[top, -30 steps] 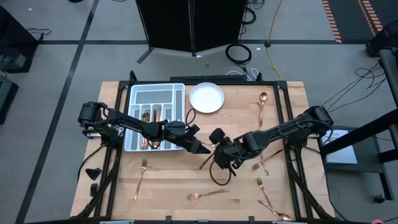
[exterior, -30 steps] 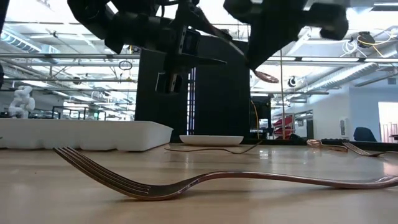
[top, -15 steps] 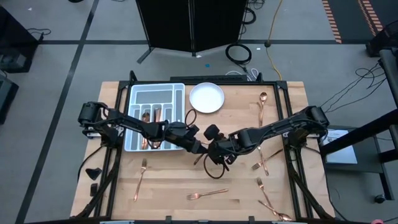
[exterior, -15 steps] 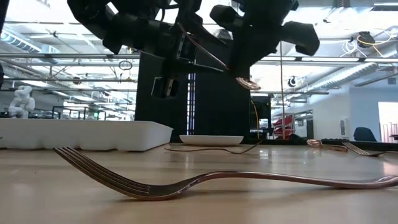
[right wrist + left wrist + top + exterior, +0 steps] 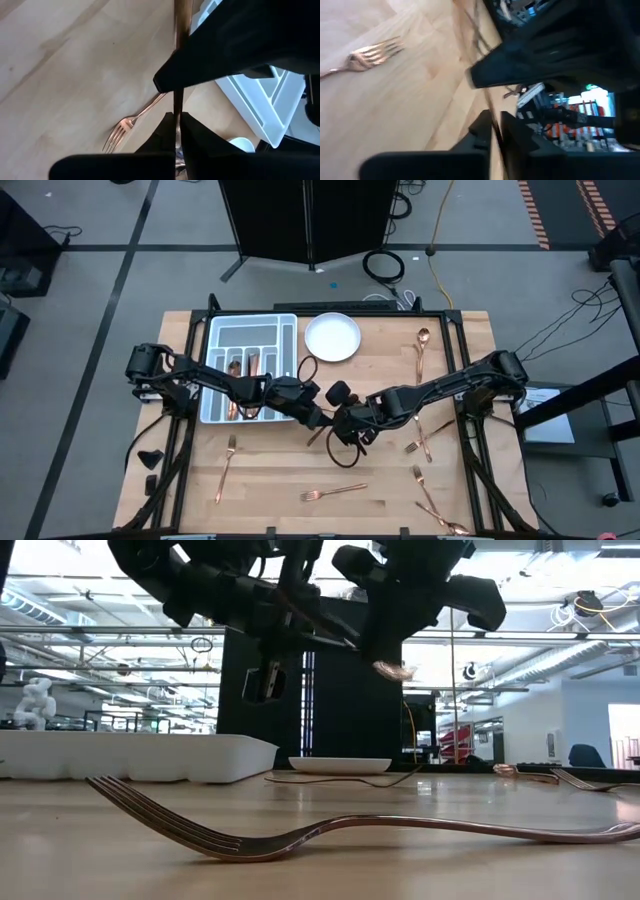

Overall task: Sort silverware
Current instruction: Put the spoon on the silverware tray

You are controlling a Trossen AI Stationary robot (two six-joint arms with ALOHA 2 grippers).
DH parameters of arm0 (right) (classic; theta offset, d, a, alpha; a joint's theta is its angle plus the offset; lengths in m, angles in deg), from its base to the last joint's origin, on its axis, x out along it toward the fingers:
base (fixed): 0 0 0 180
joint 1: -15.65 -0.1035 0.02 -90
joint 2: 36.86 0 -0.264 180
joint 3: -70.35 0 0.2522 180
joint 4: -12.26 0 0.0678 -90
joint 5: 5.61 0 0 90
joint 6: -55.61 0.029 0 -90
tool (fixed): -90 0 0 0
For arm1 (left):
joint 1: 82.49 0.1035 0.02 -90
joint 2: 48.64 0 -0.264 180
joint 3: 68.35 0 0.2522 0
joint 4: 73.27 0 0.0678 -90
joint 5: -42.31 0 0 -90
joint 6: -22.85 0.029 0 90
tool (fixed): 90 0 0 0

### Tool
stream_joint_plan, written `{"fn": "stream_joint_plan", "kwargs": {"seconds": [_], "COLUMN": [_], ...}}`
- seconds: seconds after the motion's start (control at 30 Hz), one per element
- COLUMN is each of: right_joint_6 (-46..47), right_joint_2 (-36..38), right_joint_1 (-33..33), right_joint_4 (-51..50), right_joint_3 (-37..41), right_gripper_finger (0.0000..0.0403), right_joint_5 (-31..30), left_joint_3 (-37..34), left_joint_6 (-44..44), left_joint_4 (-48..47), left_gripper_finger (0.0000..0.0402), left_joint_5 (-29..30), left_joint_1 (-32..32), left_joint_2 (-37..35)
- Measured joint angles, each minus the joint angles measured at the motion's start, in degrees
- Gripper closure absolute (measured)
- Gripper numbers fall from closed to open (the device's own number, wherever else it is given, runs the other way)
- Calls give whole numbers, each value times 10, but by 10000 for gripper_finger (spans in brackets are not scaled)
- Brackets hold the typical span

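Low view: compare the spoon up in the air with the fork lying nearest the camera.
The spoon hangs above the table in the right claw; the fork lies on the table. The spoon ends in a rounded bowl; the fork ends in tines. Both are copper-coloured.

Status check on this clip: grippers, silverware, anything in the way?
Both grippers meet mid-table, above the surface. Right gripper shut on a spoon; left gripper pinching the same spoon. Tray sits beside them. Nothing blocking.
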Motion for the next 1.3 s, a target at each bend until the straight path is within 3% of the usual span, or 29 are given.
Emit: {"fn": "stream_joint_plan", "kwargs": {"seconds": [0.2,0.5,0.63,0.73,0.97,1.1,1.3], "right_joint_6": [0,23,96,195,353,363,358], "right_joint_2": [0,11,24,43,93,118,129], "right_joint_1": [-2,-11,-27,-36,-63,-78,-81], "right_joint_4": [4,-23,-79,-137,-230,-208,-136], "right_joint_3": [0,-16,-49,-58,-11,47,111], "right_gripper_finger": [381,277,247,240,257,267,268], "right_joint_5": [-2,-29,-54,-53,-11,-11,-12], "left_joint_3": [-1,0,0,-10,-109,-195,-290], "left_joint_6": [9,28,43,70,66,-19,-161], "left_joint_4": [-4,-3,-29,-82,-243,-336,-453], "left_gripper_finger": [397,400,400,401,401,401,401], "left_joint_5": [2,31,2,19,187,275,360], "left_joint_1": [2,33,70,92,124,115,75], "left_joint_2": [0,0,-4,-38,-227,-359,-526]}}
